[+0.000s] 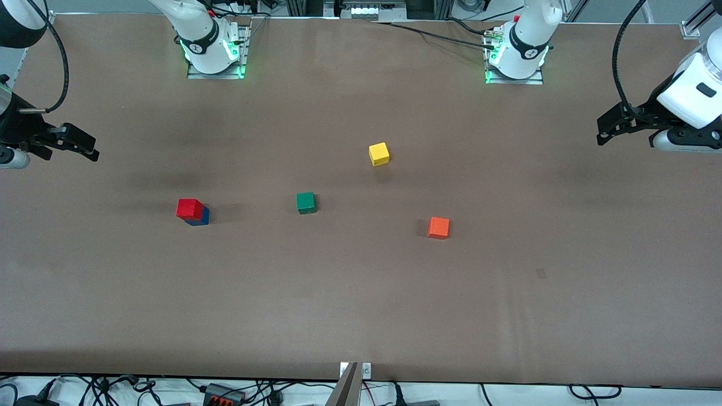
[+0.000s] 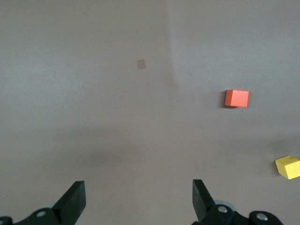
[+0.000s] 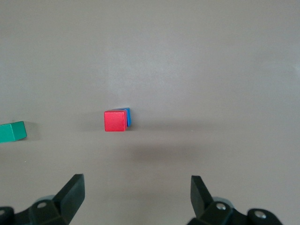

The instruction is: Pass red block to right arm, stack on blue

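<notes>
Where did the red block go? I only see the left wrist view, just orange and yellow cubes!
Observer: The red block sits on the blue block, toward the right arm's end of the table.
Operator: Is an end effector holding it?
Observer: No. The right end effector is open and empty, off at the table's edge.
Operator: Any other cubes?
Observer: A green cube sits between the stack and the orange cube.
</notes>
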You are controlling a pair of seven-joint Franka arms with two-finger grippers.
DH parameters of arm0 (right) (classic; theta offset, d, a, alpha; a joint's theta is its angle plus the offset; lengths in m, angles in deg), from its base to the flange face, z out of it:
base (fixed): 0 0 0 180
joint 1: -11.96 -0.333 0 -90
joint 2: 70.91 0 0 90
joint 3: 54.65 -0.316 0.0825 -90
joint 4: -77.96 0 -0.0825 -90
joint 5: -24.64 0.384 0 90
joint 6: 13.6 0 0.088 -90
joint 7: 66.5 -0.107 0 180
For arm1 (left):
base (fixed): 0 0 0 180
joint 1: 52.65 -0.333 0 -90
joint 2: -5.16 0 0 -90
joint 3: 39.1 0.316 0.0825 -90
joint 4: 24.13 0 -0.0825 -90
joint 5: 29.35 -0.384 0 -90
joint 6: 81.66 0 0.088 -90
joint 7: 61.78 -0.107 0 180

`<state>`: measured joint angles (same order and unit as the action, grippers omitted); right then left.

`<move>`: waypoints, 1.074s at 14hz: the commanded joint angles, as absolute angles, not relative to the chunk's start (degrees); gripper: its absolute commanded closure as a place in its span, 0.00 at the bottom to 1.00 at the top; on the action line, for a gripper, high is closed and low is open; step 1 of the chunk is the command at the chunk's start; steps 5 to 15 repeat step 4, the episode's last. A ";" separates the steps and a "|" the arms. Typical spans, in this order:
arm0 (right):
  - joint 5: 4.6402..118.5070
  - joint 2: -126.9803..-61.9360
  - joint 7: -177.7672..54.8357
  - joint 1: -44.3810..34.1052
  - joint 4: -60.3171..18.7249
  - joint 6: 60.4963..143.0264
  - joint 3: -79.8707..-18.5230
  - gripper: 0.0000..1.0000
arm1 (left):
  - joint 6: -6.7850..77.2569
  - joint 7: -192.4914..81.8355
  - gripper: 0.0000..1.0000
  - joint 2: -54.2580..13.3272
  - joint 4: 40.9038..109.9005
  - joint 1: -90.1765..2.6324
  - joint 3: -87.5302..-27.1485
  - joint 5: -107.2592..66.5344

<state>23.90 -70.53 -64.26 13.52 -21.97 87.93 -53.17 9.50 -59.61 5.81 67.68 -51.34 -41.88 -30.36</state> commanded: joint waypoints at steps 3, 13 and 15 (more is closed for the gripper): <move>23.41 -69.85 -63.42 13.98 -22.94 88.80 -53.50 0.00 | 8.34 -59.85 0.00 6.03 66.83 -51.59 -42.18 -31.20; 23.32 -69.85 -63.42 13.98 -22.94 88.80 -53.42 0.00 | 8.34 -59.85 0.00 6.03 66.83 -51.59 -42.18 -31.20; 23.32 -69.85 -63.42 13.98 -22.94 88.80 -53.42 0.00 | 8.34 -59.85 0.00 6.03 66.83 -51.59 -42.18 -31.20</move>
